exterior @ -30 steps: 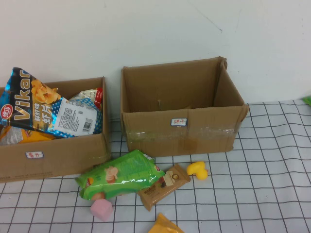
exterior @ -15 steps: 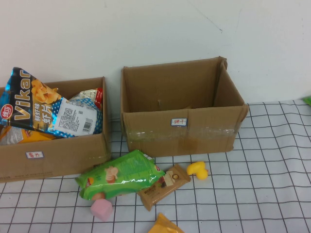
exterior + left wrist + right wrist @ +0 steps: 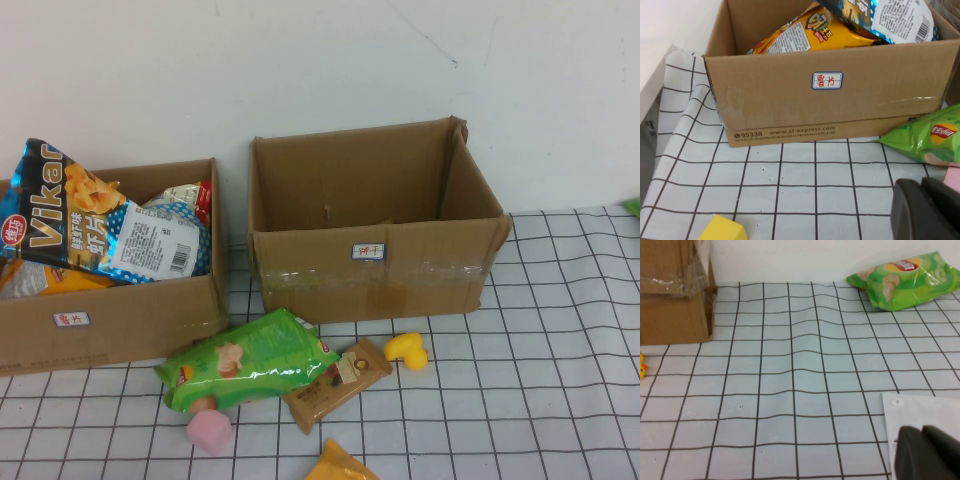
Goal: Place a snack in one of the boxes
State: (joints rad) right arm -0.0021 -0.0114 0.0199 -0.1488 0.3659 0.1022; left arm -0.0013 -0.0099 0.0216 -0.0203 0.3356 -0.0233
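Observation:
Two lidless cardboard boxes stand at the back. The smaller left box [image 3: 130,320] holds several snack bags, among them a blue Vikar chip bag [image 3: 70,220]. The larger taped box [image 3: 370,285] looks empty. A green chip bag [image 3: 250,360] and a brown snack bar [image 3: 338,383] lie on the cloth in front of them. Neither gripper shows in the high view. My left gripper [image 3: 921,186] is shut and empty, well above the cloth before the left box [image 3: 775,105]. My right gripper [image 3: 922,430] is shut and empty, over a white sheet [image 3: 925,407].
A yellow duck [image 3: 407,351], a pink cube [image 3: 209,432] and an orange packet [image 3: 340,465] lie near the green bag. A yellow block [image 3: 722,230] lies near my left gripper. A second green chip bag [image 3: 905,280] lies far right of the large box [image 3: 670,305].

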